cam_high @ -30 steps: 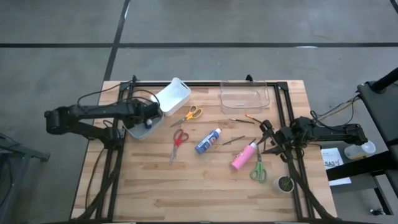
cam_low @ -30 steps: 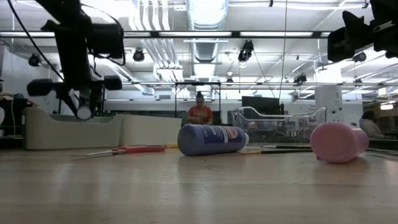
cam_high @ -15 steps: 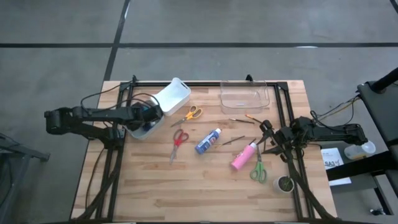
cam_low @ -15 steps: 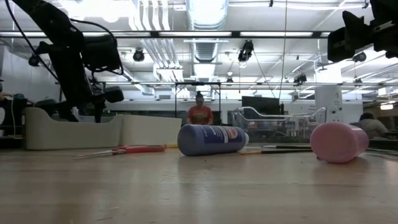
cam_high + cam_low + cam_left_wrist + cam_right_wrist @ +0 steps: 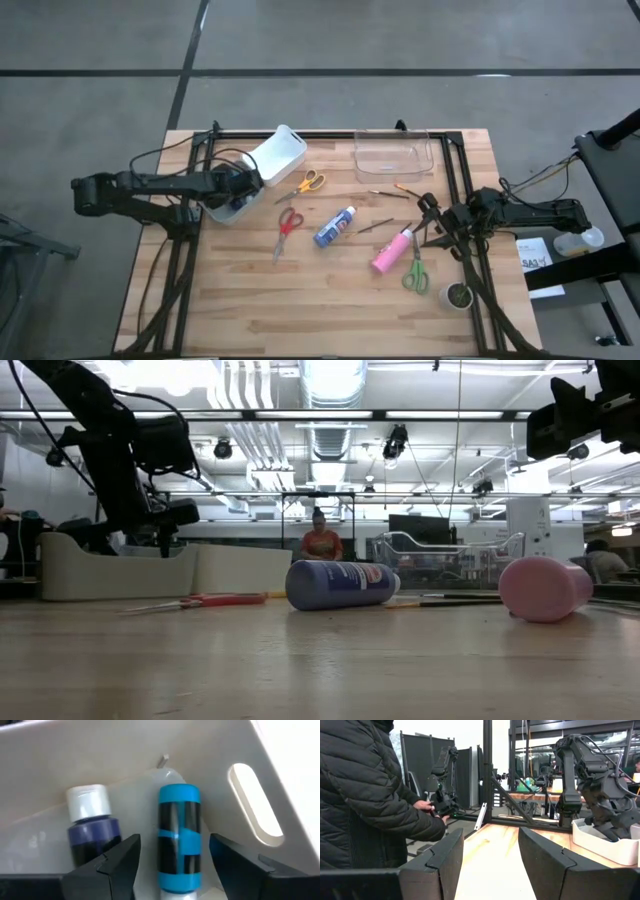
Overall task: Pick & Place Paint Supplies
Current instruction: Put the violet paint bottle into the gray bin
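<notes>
My left gripper (image 5: 172, 857) reaches down into the white bin (image 5: 262, 165) at the table's far left and stands open. A light-blue-and-black bottle (image 5: 180, 837) lies on the bin floor between its fingers, with a gap on each side. Beside it lies a dark blue bottle with a white cap (image 5: 92, 825). A blue-and-white tube (image 5: 335, 226) and a pink bottle (image 5: 390, 252) lie on their sides mid-table. Thin brown brushes (image 5: 376, 226) lie between them. My right gripper (image 5: 490, 860) waits open at the table's right, near the pink bottle.
A clear bin (image 5: 392, 155) stands at the far edge, right of the white one. Yellow scissors (image 5: 305, 183), red scissors (image 5: 287, 225) and green scissors (image 5: 414, 272) lie on the wood. A small white pot (image 5: 458, 295) sits near right. A person's sleeve (image 5: 365, 795) shows beside the table.
My left gripper has sunk into the white bin and tipped, so that its fingertips now stand behind the bin's wall in the low view. Nothing else on the table has moved.
</notes>
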